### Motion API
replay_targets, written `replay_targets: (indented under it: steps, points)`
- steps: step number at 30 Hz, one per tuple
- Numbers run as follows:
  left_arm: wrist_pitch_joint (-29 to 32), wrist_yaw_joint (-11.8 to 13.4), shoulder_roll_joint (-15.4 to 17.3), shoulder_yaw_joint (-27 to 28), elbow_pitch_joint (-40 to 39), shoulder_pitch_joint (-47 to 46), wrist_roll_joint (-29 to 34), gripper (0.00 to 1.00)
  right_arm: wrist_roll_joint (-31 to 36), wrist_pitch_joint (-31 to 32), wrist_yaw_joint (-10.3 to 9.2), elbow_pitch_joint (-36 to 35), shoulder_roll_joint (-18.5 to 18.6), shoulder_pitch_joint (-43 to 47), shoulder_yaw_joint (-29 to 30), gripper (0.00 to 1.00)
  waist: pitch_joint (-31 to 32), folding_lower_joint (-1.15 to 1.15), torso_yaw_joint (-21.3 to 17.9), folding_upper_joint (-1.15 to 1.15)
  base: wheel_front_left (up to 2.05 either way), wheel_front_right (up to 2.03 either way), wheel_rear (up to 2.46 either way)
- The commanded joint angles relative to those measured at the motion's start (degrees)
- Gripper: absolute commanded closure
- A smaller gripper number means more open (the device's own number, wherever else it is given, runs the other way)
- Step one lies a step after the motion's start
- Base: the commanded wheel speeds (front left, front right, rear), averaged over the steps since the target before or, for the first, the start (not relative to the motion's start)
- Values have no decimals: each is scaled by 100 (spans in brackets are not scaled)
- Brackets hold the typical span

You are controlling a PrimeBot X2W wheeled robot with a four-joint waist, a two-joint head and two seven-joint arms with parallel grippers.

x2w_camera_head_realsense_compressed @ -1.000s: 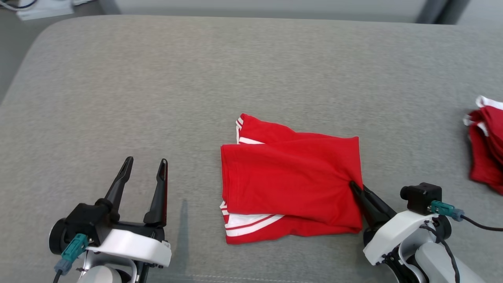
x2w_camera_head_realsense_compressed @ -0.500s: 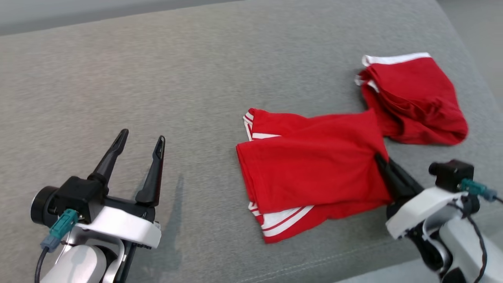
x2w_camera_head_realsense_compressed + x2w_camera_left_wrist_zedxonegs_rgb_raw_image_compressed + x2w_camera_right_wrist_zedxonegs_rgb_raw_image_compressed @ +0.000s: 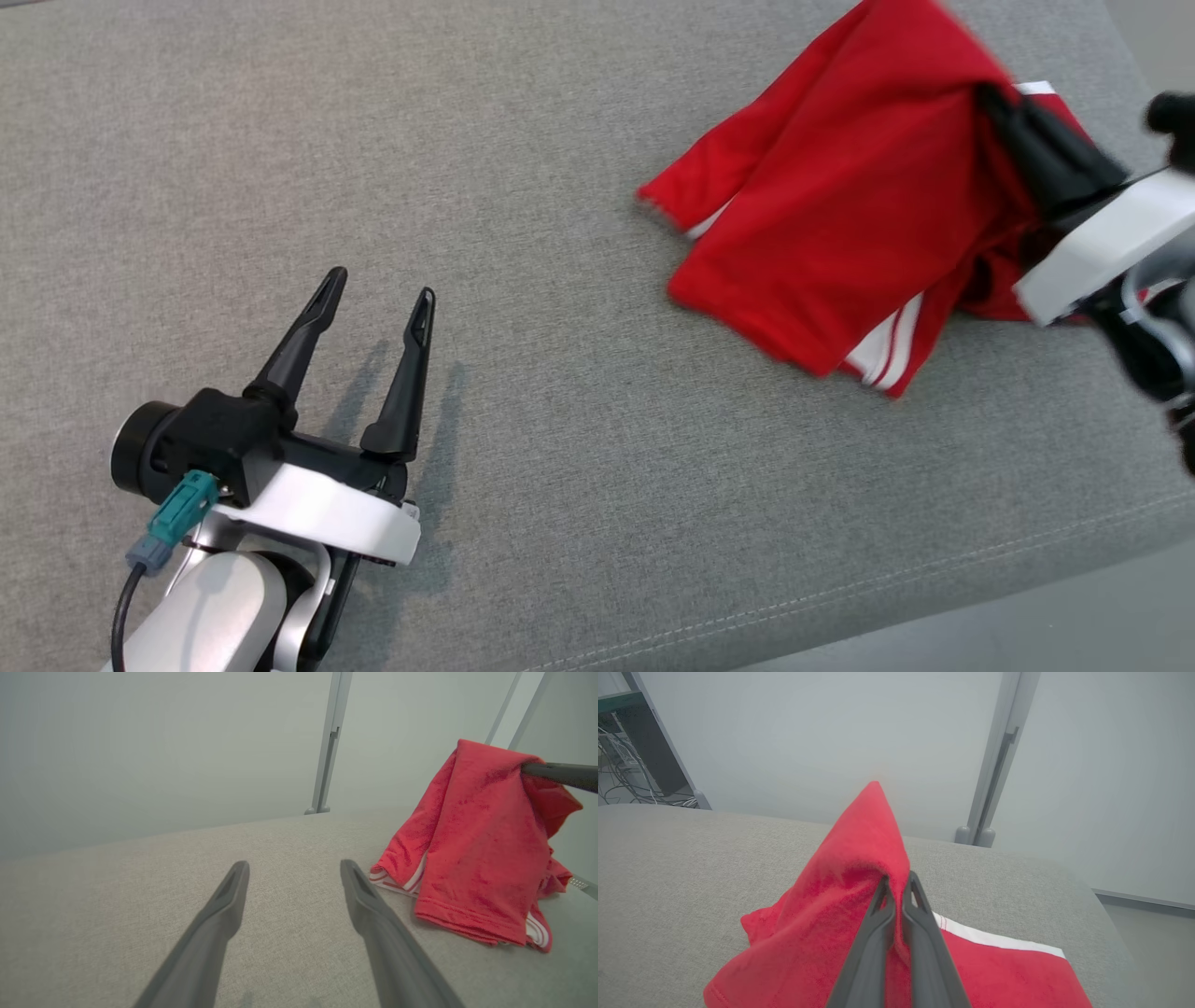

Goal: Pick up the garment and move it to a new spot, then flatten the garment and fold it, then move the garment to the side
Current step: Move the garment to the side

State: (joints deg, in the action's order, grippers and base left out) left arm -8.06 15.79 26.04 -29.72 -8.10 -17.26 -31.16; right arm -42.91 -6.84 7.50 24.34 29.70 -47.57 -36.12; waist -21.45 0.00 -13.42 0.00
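Right pincer [image 3: 991, 98] clamped on top edge of folded red white-striped cloth garment [image 3: 840, 215], hanging at far right corner of grey fabric bench [image 3: 467, 140], hem touching. Left pincer [image 3: 381, 285] wide, empty. Risk: single-edge hold lets layers slide, fold opens.

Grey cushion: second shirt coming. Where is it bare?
The cushion lies bare from the open left gripper across to the hem of the red garment, and along the near seam. Crowded far right, where the shut right gripper holds the garment up.
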Motion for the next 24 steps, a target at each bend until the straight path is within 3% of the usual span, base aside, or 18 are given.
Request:
replay_targets:
  steps: [1,10,15,24]
  points:
    - [-60,-43,85,187,-91,-279,17,0,-114,104,-1,-53,308,-7,23,100,-44,0,51,0,0,0,0]
    - [-116,-88,58,144,-6,-366,18,0,-655,651,-1,352,1136,-120,108,100,-295,0,-32,0,0,0,0]
    - [-58,-212,3,19,4,-613,56,0,-790,787,-1,917,1196,-204,5,100,-513,0,7,0,0,0,0]
    - [-82,-316,-124,-109,73,-931,117,0,-324,295,-1,2476,1068,-479,-186,100,-893,0,431,0,0,0,0]
